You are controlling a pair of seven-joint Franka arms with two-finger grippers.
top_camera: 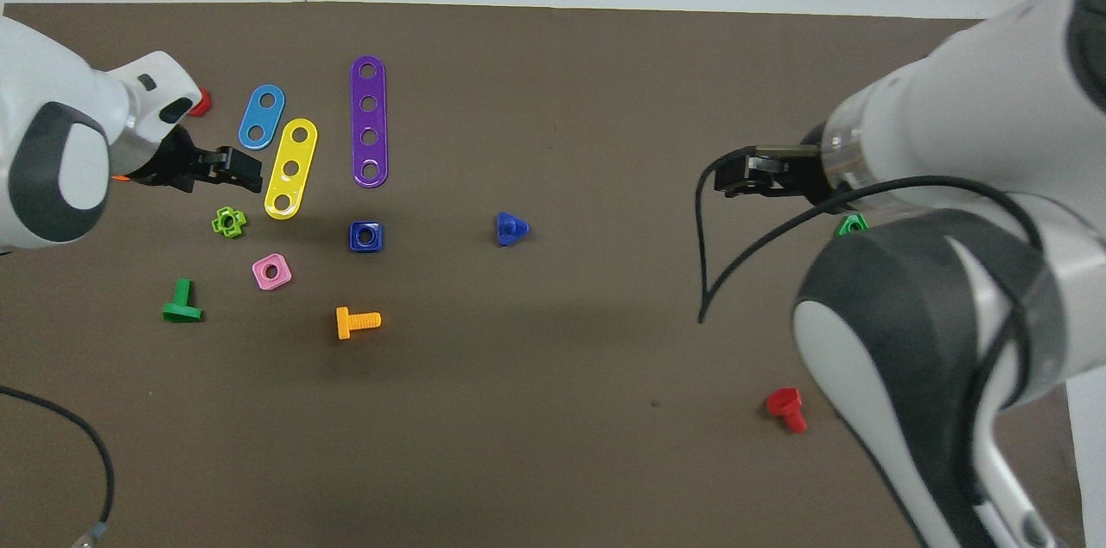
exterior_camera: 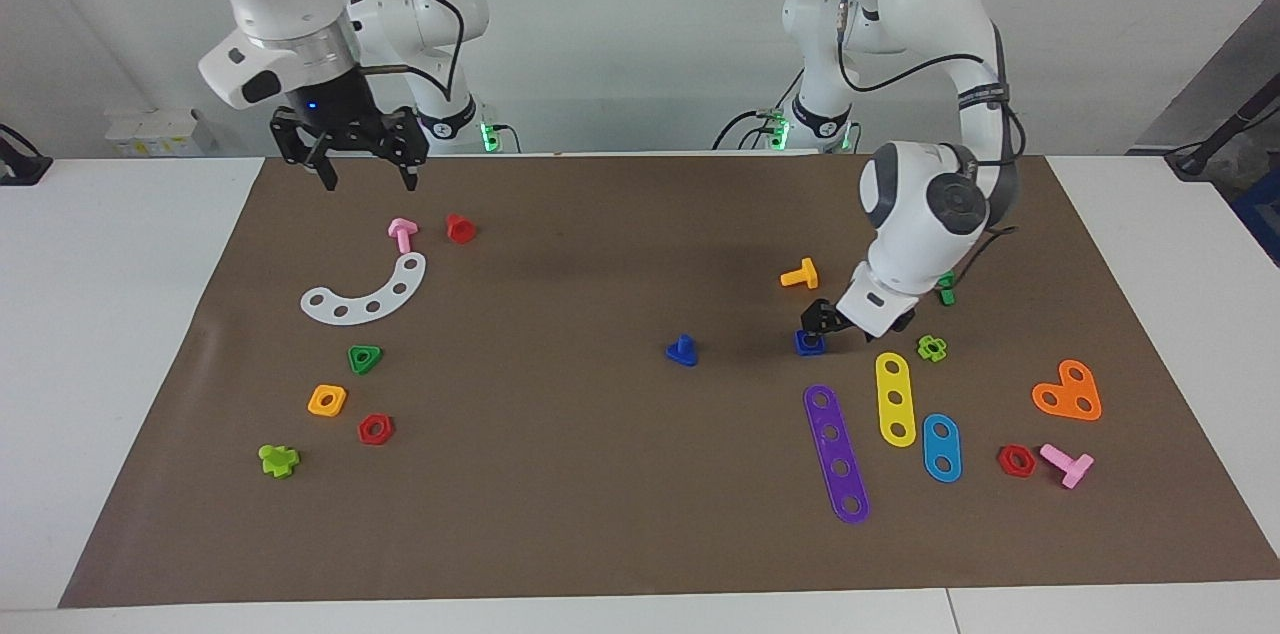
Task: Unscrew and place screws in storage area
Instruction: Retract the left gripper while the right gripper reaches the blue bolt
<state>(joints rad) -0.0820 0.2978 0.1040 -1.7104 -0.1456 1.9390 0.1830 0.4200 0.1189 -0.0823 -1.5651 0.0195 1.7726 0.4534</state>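
Observation:
The blue screw (exterior_camera: 682,350) stands alone on its triangular head, stem up, in the middle of the brown mat (exterior_camera: 600,514); it also shows in the overhead view (top_camera: 511,229). A blue square nut (exterior_camera: 810,342) lies loose beside it toward the left arm's end, also in the overhead view (top_camera: 365,236). My left gripper (exterior_camera: 822,317) is open and empty, raised off to the side of that nut and apart from it. My right gripper (exterior_camera: 368,176) is open and empty, raised high over the mat.
Purple (exterior_camera: 836,454), yellow (exterior_camera: 896,398) and blue (exterior_camera: 941,447) strips, an orange bolt (exterior_camera: 800,274) and a lime nut (exterior_camera: 932,347) lie around the left gripper. A white curved strip (exterior_camera: 365,299) and several coloured nuts lie at the right arm's end.

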